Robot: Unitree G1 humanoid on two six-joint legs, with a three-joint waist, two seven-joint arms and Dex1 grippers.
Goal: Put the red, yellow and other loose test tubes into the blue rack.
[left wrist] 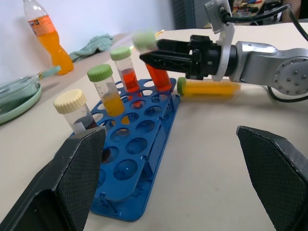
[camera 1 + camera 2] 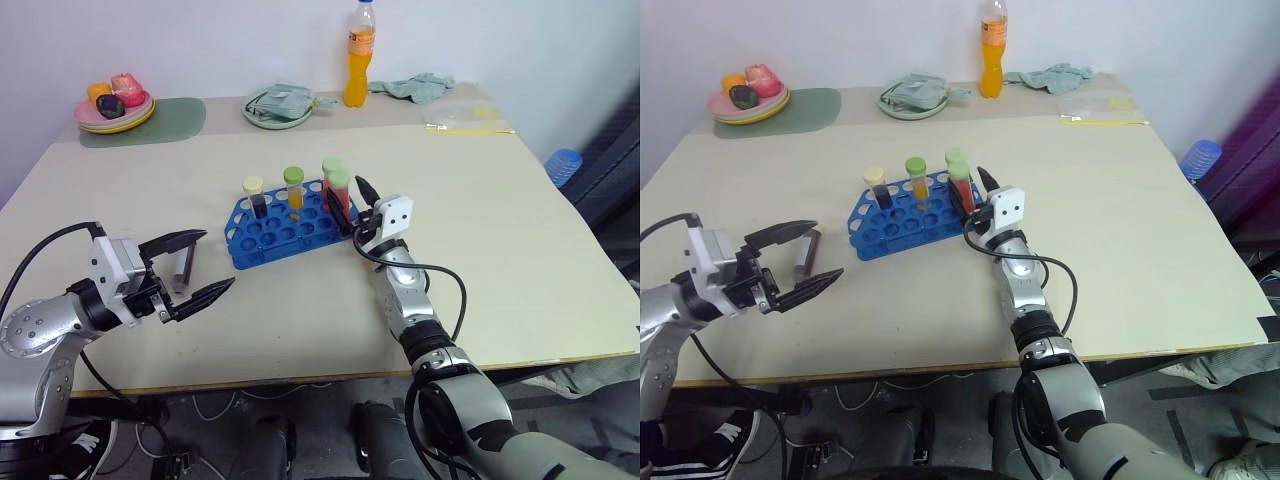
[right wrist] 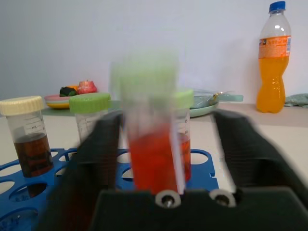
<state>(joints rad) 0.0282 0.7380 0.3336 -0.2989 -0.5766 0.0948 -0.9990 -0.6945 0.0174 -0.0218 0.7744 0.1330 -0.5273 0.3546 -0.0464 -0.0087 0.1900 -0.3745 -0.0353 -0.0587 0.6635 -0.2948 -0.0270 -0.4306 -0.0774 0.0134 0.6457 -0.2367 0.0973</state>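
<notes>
blue rack [image 2: 285,228] mid-table, four capped tubes upright in it. my right gripper [image 2: 352,208] at its 3 o'clock end, fingers spread either side of the red tube [image 3: 154,159]. my left gripper [image 2: 196,268] wide open, at the rack's 8 o'clock.

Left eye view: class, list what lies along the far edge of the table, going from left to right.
Plate of fruit on the green mat → green plate → orange drink bottle → green cloth → yellow packet.
</notes>
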